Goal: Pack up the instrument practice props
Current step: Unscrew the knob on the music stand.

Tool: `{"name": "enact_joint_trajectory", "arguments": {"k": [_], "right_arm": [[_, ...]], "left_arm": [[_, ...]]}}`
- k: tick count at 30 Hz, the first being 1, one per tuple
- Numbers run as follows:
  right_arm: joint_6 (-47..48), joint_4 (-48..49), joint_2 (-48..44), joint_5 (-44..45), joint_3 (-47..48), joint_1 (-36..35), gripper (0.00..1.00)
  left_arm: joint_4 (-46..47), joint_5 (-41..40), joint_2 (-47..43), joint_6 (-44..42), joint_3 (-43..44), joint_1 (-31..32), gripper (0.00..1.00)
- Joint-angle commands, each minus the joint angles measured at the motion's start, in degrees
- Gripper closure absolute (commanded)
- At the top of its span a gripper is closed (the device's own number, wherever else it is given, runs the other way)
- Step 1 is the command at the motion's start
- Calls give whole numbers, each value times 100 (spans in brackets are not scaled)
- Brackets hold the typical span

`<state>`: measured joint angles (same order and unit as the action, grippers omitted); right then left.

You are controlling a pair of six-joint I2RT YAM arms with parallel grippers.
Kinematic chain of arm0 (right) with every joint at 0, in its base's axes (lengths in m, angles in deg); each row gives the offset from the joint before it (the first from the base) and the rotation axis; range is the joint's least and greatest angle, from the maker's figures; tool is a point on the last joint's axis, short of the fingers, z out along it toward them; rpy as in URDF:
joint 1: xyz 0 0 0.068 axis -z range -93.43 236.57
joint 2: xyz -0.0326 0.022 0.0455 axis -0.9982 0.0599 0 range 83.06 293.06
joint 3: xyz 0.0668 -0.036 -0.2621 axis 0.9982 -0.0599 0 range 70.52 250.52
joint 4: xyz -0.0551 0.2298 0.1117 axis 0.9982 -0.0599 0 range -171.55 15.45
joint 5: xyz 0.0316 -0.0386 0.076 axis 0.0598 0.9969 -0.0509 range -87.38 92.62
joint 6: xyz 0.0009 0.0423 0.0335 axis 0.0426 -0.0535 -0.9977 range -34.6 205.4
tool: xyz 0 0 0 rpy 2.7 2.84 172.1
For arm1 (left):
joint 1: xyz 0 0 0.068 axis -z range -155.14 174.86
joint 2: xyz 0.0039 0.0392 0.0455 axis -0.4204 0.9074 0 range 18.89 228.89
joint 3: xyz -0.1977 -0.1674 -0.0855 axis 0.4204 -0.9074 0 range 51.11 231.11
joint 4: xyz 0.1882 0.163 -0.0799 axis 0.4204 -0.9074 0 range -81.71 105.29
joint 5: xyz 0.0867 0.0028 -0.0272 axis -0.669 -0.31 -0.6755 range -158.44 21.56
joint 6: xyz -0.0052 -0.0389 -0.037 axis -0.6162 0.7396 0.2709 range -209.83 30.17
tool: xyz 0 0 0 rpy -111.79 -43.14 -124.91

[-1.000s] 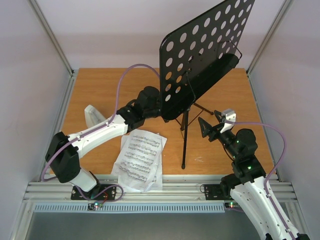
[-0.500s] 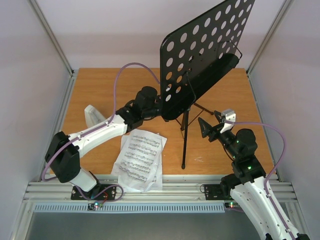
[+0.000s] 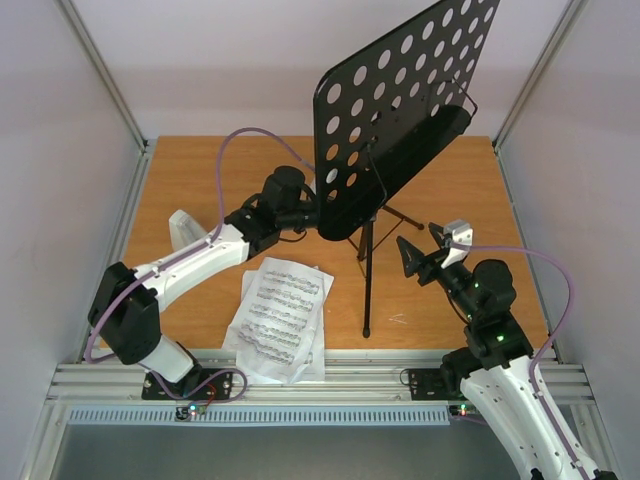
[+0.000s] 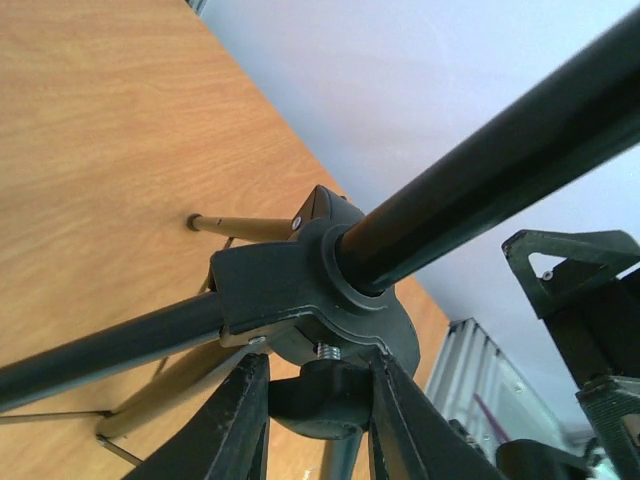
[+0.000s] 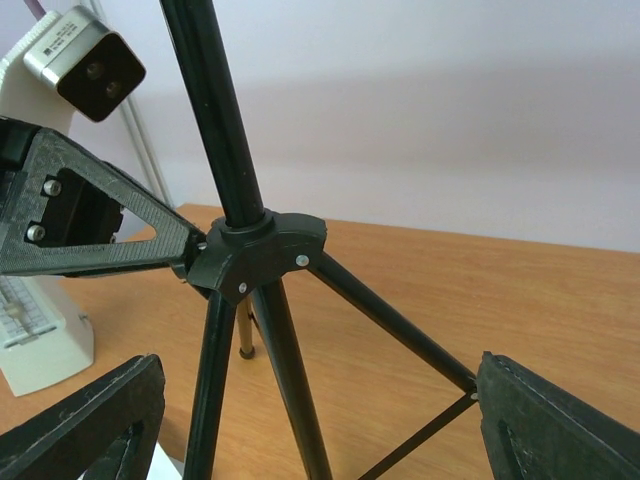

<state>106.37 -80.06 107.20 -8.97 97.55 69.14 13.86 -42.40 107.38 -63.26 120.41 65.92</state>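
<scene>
The black music stand (image 3: 400, 110) rises at the table's middle, its perforated desk tilted and its pole (image 3: 367, 270) running down to the tripod. In the left wrist view my left gripper (image 4: 318, 400) is shut on the black clamp knob (image 4: 335, 395) under the tripod collar (image 4: 310, 290). From above, the left gripper (image 3: 312, 213) is partly hidden by the desk. My right gripper (image 3: 430, 250) stands open beside the tripod legs, holding nothing; its view shows the collar (image 5: 260, 250). Sheet-music pages (image 3: 280, 318) lie at the front. The white metronome (image 3: 185, 232) stands left, partly behind my left arm.
The orange table (image 3: 200, 170) is closed in by white walls with metal corner posts (image 3: 105, 80). An aluminium rail (image 3: 330, 385) runs along the near edge. The tripod legs (image 5: 400, 325) spread between both grippers. The left arm's purple cable (image 3: 240, 150) arches over the table.
The left jaws have narrowed onto the knob. The left wrist has shifted back and left, and the stand's desk has moved slightly left with it. The right arm has stayed put.
</scene>
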Motion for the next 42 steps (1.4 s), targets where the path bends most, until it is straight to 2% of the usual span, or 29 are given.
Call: {"name": "enact_joint_trajectory", "arguments": {"k": [1, 7, 12, 17, 19, 22, 25, 29, 34, 38, 40, 42], "right_arm": [[-85, -20, -120, -10, -13, -32, 14], [-102, -22, -129, -52, -4, -32, 14], [-104, -45, -177, -45, -4, -32, 14], [-98, -81, -255, -29, -4, -37, 14], [-94, -81, -268, -19, -4, -32, 14], [-94, -81, -257, -18, -4, -32, 13], [-93, -73, -237, -25, -11, -32, 13], [-93, -56, -222, -32, -21, -32, 14], [-93, -13, -158, -51, -31, -32, 14], [-93, -3, -134, -47, -38, -32, 14], [-93, -2, -129, -40, -46, -32, 14], [-93, 5, -129, -39, -48, -33, 14]], "left_arm": [[-173, 243, 5, 923, -103, -219, 93], [-30, 620, 89, 1374, -196, -345, 93], [637, 1049, 292, 1992, -374, -430, 93], [479, 1040, 368, 1934, -333, -436, 92], [274, 907, 272, 1717, -293, -432, 88], [-64, 652, 27, 1433, -272, -433, 67], [-460, 205, -277, 957, -205, -432, 45], [-666, -264, -819, 47, -353, -432, 29], [59, 84, -1388, -1517, -960, -401, 24], [1149, 318, -1647, -2724, -1672, -320, 25], [2067, 291, -1714, -3295, -2076, -254, 26], [2476, 297, -1602, -3623, -2144, -192, 26]]}}
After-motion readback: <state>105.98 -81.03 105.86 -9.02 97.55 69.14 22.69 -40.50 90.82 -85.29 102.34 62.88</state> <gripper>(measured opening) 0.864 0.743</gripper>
